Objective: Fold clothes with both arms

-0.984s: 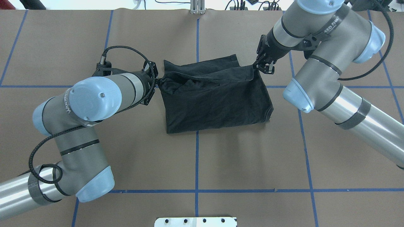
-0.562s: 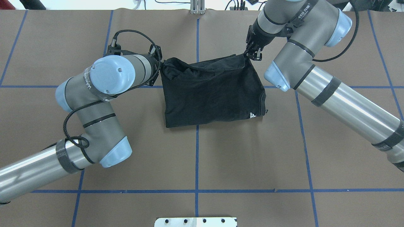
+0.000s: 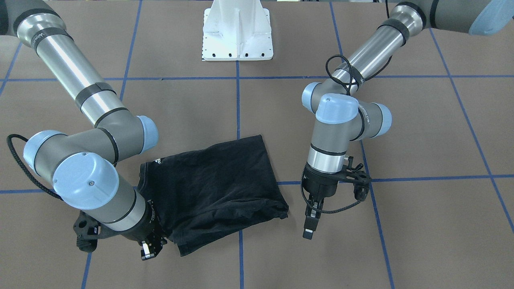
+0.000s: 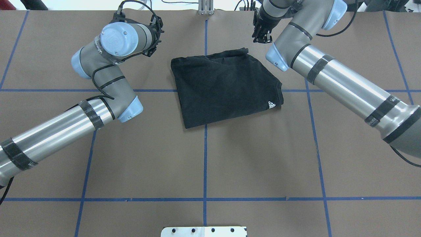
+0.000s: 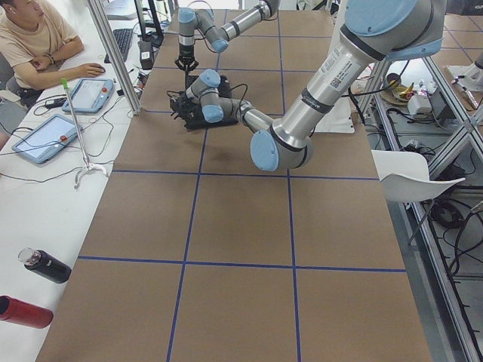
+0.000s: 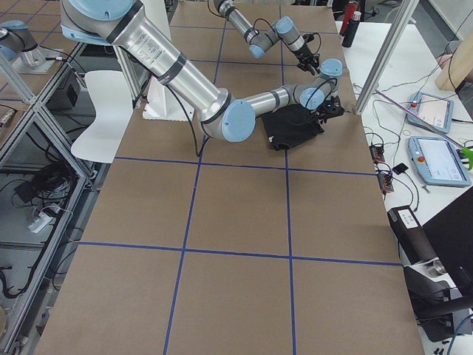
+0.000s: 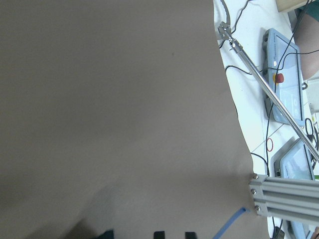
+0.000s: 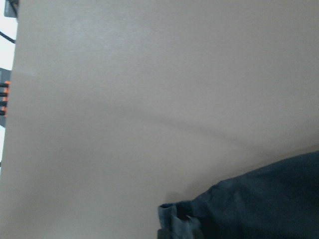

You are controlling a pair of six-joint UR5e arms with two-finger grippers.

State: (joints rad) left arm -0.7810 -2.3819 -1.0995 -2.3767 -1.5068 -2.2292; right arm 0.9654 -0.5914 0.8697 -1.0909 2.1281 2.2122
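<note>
**A:** Where is the black short-sleeved cotton T-shirt (image 4: 223, 85)?

**B:** It lies folded into a rough rectangle on the brown paper-covered table (image 4: 263, 158). It straddles the blue tape line (image 4: 205, 158) down the middle, on the side far from the white bolted pedestal (image 3: 237, 32). A small white logo (image 4: 271, 105) shows at 1 corner, on the right arm's side.

**A:** Does either of the 2 arms hold it?

**B:** No. The right gripper (image 4: 262, 38), black with 2 fingers, hangs just beside a far corner, spread, with nothing between its fingers. The left gripper (image 3: 310, 228) points down at bare paper, apart from the cloth. Its wrist view shows 2 dark fingertips (image 7: 158, 234) with a gap between them, holding nothing.
</note>
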